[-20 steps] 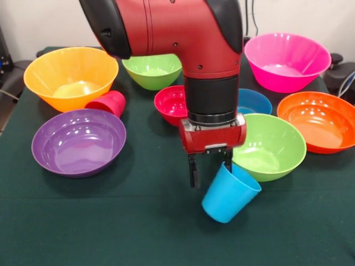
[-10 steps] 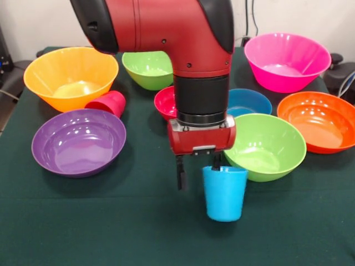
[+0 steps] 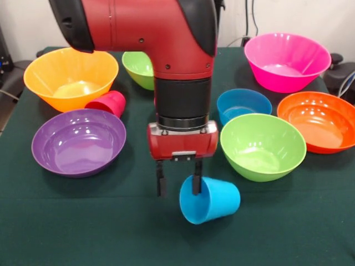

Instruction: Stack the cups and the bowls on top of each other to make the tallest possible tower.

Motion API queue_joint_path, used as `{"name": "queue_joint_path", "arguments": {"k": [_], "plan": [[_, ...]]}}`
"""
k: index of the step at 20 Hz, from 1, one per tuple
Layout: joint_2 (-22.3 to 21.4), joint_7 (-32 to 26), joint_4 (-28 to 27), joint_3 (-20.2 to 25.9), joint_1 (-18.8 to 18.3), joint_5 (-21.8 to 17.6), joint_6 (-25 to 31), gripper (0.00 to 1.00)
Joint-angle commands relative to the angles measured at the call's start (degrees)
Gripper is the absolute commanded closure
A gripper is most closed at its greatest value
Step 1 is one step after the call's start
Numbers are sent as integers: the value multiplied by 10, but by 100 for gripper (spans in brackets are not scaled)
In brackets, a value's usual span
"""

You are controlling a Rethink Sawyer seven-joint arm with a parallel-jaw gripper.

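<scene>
The sky-blue cup lies on its side on the green cloth, mouth turned to the picture's left. My gripper hangs just over that mouth, fingers apart. Its finger on the picture's right is at the cup's rim; the other finger stands free beside it. The red cup lies on its side between the yellow-orange bowl and the purple bowl. The small blue bowl sits behind a lime green bowl. The small red bowl is hidden behind the arm. No tower stands.
A second lime green bowl shows partly behind the arm. The pink bowl is at the back right and the orange bowl at the right edge. The green cloth runs on below the blue cup.
The arm moved to the picture's left and dragged the sky-blue cup along. The cup went from tilted to upright and now lies tipped on its side.
</scene>
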Motion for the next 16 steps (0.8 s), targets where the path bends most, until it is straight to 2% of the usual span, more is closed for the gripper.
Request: {"name": "queue_joint_path", "arguments": {"k": [1, 9, 16], "plan": [[36, -64, -27, -10, 0, -26, 46, 0], [39, -45, -35, -14, 13, -17, 53, 0], [70, -11, -47, -29, 38, -13, 50, 0]]}}
